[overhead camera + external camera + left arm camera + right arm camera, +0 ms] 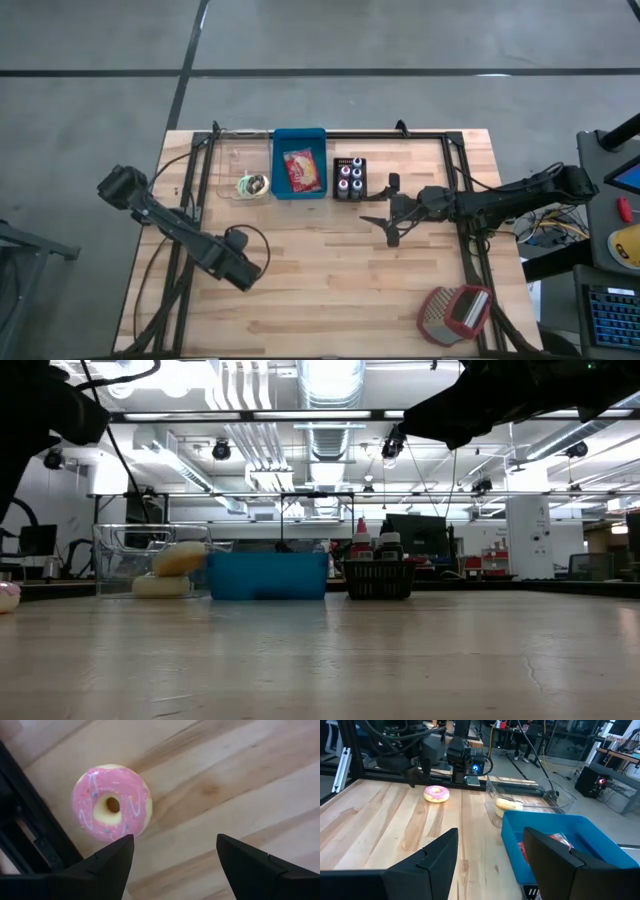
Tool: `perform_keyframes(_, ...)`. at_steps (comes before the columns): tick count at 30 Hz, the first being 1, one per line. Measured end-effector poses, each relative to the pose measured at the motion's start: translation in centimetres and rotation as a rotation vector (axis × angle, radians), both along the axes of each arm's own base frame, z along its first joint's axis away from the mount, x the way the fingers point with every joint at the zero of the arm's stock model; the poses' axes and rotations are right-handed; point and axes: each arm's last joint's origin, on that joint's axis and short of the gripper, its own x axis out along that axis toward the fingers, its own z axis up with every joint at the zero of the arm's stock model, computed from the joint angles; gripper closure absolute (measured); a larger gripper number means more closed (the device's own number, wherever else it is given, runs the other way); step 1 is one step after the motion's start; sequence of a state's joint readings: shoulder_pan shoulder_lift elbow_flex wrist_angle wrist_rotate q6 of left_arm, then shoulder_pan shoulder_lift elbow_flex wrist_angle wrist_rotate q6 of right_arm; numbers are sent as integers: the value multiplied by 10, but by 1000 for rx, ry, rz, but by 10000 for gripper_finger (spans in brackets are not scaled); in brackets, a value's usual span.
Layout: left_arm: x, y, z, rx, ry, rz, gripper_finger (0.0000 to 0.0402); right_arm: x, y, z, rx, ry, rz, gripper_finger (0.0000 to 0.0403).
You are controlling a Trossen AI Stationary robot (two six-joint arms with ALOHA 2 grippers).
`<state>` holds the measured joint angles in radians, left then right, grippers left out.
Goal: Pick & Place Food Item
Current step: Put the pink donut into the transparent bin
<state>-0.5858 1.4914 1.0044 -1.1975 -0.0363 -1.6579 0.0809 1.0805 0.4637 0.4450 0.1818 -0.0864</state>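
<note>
- The pink-iced doughnut (111,802) is lying flat on the wooden table (330,270), near the table's left side, just beside the black frame rail (30,820).
- The left gripper (172,857) is hanging over the doughnut with its fingers spread wide and nothing between them (the doughnut is sitting just ahead of one fingertip, apart from it).
- The right gripper (385,222) is hovering above the middle of the table, near the black bottle rack (349,179), its fingers standing apart and gripping nothing.
- The blue bin (299,163) is sitting at the far edge of the table, holding a red packet (302,170).
- The clear container (532,795) is standing just beside the blue bin on its left, with yellowish food pieces (507,805) lying inside.
- A red and grey object (457,313) is lying near the table's front right corner.
</note>
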Motion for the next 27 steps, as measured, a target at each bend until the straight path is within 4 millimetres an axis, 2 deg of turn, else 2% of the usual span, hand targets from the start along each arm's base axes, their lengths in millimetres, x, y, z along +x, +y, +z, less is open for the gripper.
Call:
perform_keyframes(6, -8, 6, -13, -7, -11, 4, 115, 0, 0, 0, 0, 0, 0, 181)
perform_keyframes(19, -44, 30, -46, -97, -101, 65, 115, 0, 0, 0, 0, 0, 0, 181)
perform_keyframes(27, -50, 34, -61, -116, -113, 81, 115, 0, 0, 0, 0, 0, 0, 181)
